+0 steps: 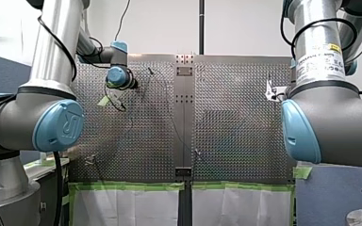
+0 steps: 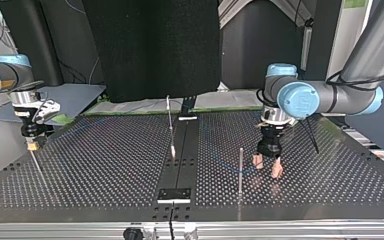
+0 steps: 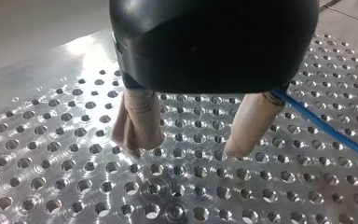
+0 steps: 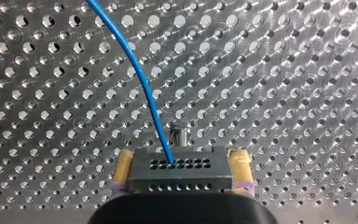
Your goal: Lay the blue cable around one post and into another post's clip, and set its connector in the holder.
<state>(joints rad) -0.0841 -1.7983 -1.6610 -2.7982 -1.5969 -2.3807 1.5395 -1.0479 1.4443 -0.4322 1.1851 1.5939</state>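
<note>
Top view: my left gripper (image 2: 267, 166) hangs spread open above the perforated metal table (image 2: 105, 165). Left wrist view: the thin blue cable (image 3: 328, 128) runs just beside that gripper. Right wrist view: my right gripper (image 4: 182, 169) is clamped tight on the grey holed connector block (image 4: 179, 179).

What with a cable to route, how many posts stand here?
3, top view: leaning post at centre, upright post right of it, thin post at left. Others may be hidden.
</note>
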